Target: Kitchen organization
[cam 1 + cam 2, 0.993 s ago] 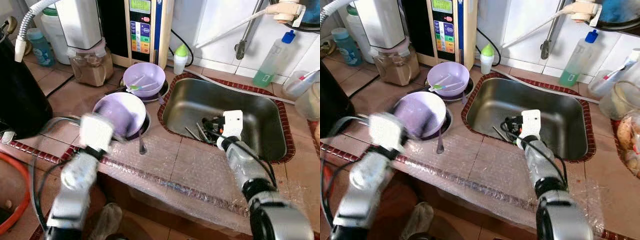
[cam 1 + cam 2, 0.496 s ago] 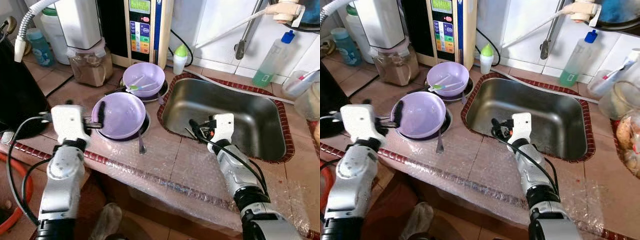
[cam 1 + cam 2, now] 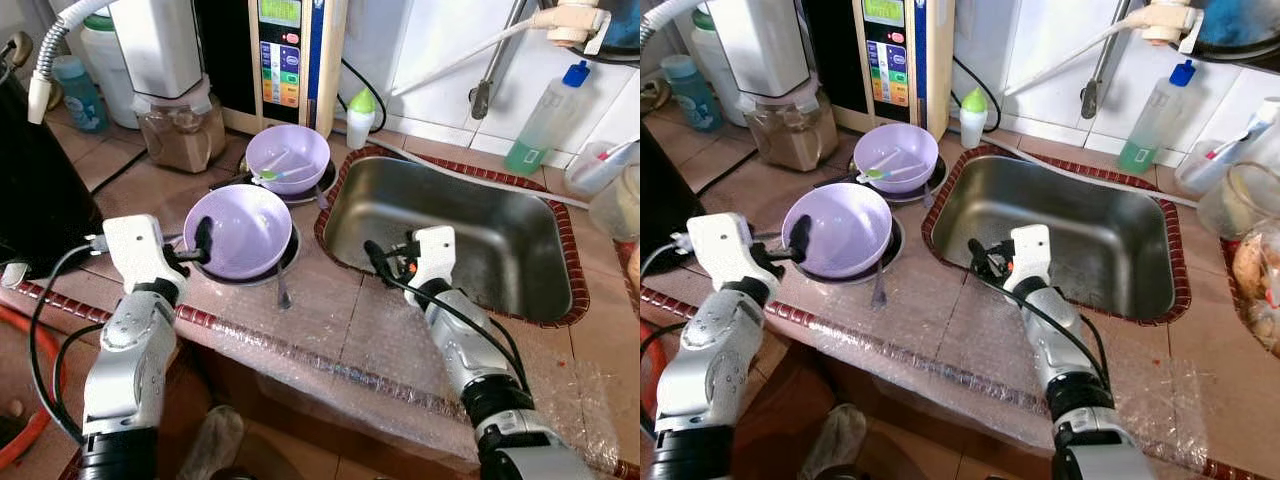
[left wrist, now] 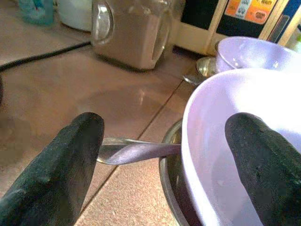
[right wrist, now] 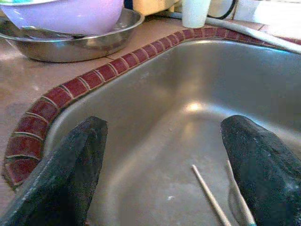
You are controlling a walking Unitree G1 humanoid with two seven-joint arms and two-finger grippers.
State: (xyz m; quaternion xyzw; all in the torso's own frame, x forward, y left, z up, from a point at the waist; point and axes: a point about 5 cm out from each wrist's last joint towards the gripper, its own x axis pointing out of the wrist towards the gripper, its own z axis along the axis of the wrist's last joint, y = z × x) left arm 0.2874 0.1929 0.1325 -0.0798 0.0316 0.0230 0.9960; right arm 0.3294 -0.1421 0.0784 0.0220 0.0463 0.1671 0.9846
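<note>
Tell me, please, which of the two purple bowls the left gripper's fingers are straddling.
The nearer purple bowl, sitting in a metal dish. The left gripper has one finger inside its rim and one outside. The farther purple bowl holds a green-tipped utensil.

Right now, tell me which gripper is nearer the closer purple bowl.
Left. The left gripper straddles the rim of the purple bowl, one finger inside. The right gripper is open over the near left corner of the sink, apart from it.

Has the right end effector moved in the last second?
Yes. The right end effector has pulled back from the middle of the sink toward its near-left rim, open over the basin.
</note>
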